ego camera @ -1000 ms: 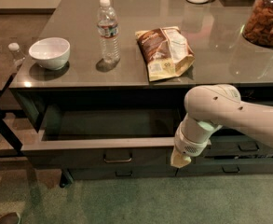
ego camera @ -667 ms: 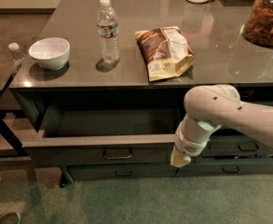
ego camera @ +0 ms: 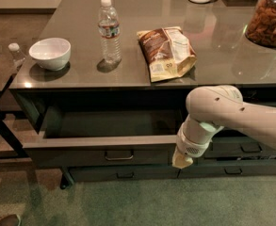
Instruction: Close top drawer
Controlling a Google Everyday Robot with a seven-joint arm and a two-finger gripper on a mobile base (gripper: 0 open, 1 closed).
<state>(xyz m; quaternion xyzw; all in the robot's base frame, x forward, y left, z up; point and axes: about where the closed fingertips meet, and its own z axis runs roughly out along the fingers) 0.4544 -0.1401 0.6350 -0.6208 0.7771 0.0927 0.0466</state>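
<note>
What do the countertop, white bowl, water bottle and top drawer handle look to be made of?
Countertop: polished stone or laminate; it mirrors the objects on it. White bowl: likely glazed ceramic, opaque and glossy. Water bottle: clear plastic, see-through with white cap. Top drawer handle: seemingly metal, a thin pale bar. The gripper sits at the open drawer front's right end.

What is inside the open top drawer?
The top drawer shows only a bare dark floor. Its right end is hidden behind the arm, whose claw sits at the front panel.
</note>
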